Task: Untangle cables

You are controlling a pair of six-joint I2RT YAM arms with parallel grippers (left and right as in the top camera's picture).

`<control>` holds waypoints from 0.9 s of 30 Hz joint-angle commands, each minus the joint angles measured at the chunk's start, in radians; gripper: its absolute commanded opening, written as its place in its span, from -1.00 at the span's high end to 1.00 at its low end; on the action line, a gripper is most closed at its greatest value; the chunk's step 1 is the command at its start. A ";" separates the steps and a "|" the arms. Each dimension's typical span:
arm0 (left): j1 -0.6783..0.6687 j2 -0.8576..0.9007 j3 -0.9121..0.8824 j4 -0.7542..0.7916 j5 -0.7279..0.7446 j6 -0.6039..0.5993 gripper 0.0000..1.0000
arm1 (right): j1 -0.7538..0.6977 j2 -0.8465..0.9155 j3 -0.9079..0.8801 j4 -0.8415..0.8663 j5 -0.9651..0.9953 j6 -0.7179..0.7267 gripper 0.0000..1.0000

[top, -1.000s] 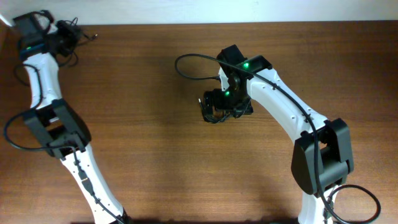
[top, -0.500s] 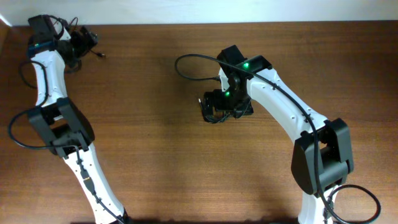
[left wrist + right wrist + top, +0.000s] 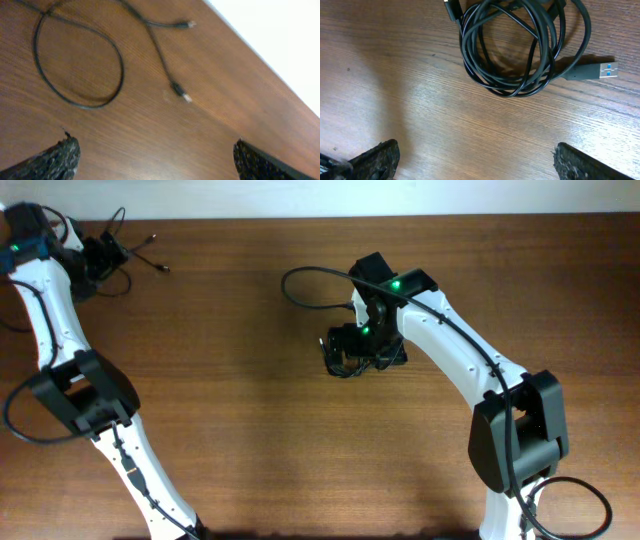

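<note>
A loose thin black cable [image 3: 80,60] lies on the wood in a loop, with two small silver-tipped plugs [image 3: 182,94] pointing away from it. My left gripper [image 3: 157,165] is open just short of it, nothing between its fingers [image 3: 55,160]. From above, this cable [image 3: 135,250] lies at the table's far left corner beside my left gripper [image 3: 100,252]. A coiled bundle of black cables [image 3: 520,50] with a blue-tipped USB plug [image 3: 605,71] lies ahead of my open right gripper [image 3: 480,165]. In the overhead view my right gripper [image 3: 352,350] hangs over that bundle [image 3: 338,370] and hides most of it.
The thick black cable of the right arm [image 3: 310,275] arcs over the table's middle. The table's far edge [image 3: 300,218] meets a white wall close behind the left gripper. Bare wood lies between the two arms.
My left gripper has opened and let go of the loose cable, which now lies on the table. The left arm has moved a little toward the table's near side. The right arm has not moved.
</note>
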 commanded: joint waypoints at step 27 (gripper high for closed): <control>-0.600 -0.250 0.426 -0.538 0.070 0.160 -0.98 | -0.268 -0.569 0.002 -0.365 0.185 0.038 -0.97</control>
